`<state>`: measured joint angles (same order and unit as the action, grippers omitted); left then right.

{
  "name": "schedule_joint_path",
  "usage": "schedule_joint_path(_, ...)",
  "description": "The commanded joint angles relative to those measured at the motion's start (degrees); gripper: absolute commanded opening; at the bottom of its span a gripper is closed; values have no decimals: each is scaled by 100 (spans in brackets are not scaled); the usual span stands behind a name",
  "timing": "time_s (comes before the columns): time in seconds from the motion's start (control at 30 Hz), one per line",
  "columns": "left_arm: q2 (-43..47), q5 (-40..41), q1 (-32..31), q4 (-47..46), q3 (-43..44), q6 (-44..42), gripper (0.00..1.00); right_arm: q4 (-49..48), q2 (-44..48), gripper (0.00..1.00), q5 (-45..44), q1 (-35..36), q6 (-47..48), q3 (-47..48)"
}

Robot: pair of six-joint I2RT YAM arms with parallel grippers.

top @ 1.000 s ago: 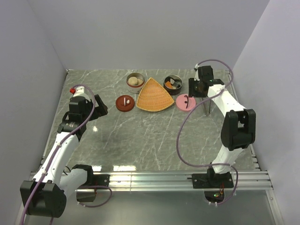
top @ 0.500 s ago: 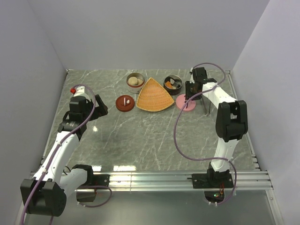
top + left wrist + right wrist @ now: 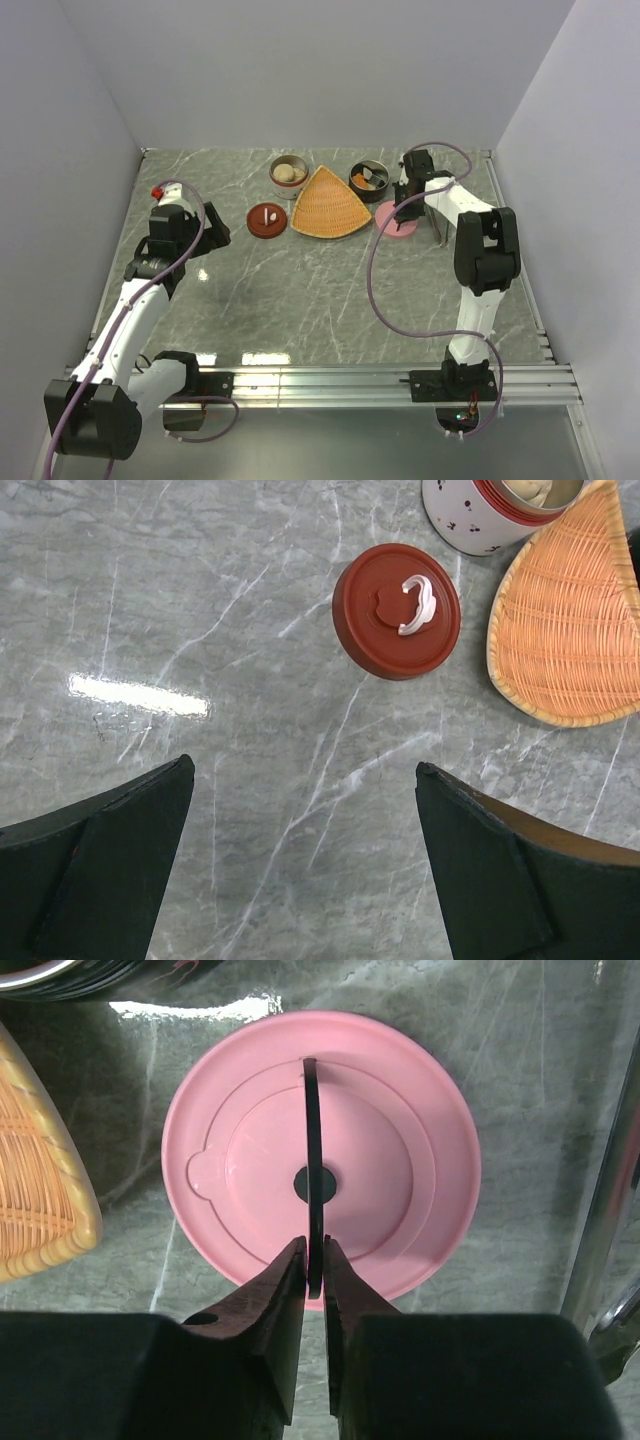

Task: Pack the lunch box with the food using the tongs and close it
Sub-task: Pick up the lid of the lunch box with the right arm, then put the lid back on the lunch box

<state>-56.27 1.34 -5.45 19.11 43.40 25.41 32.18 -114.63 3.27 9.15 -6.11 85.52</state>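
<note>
My right gripper [image 3: 313, 1260] was pressed together on the thin black strap [image 3: 312, 1130] arching over the pink lid [image 3: 420, 1160], pinching it close to the lid's near rim. I judge I took it there because the strap is the only raised part that narrow fingers can hold. The lid seemed to lie flat on the table [image 3: 300, 290].

My left gripper [image 3: 303, 772] hung spread wide above bare marble, holding nothing, with the red lid [image 3: 375, 630] ahead of it.

The food sat in two round tins: beige lumps [image 3: 288, 173] in the pale tin [image 3: 460, 520], orange pieces [image 3: 372, 179] in the dark tin [image 3: 368, 193].

The tongs [image 3: 608, 1190] were just right of the pink lid, untouched, and near enough to catch my wrist on a swing that way. The woven tray [image 3: 328, 205] crowded the lid's other side.
</note>
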Motion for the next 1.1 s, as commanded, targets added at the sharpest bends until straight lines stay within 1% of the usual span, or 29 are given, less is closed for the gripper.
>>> schedule_joint_path(0.0,-24,-11,0,-189,266,-115,100,51,125,19,-45,61,57,237)
schedule_joint_path(0.27,-33,-55,0,-294,187,-89,100,341,573,10,-467,70,338,492)
schedule_joint_path(0.43,-50,-29,0,-268,230,-141,100,368,844,3,-441,78,260,685)
schedule_joint_path(0.53,-59,-11,0,-259,231,-168,99,306,960,2,-362,87,154,966)
schedule_joint_path(0.57,-59,-29,0,-268,222,-168,99,323,951,2,-345,79,128,1263)
schedule_joint_path(0.73,-95,-73,0,-312,231,-133,99,657,363,2,-64,78,-57,2537)
schedule_joint_path(0.83,-77,-38,9,-277,248,-159,100,772,-66,2,103,122,-189,3065)
schedule_joint_path(0.93,-68,6,9,-242,274,-168,100,798,-454,2,183,201,-285,3435)
schedule_joint_path(1.07,-86,6,9,-224,283,-168,99,816,-859,2,288,289,-444,3683)
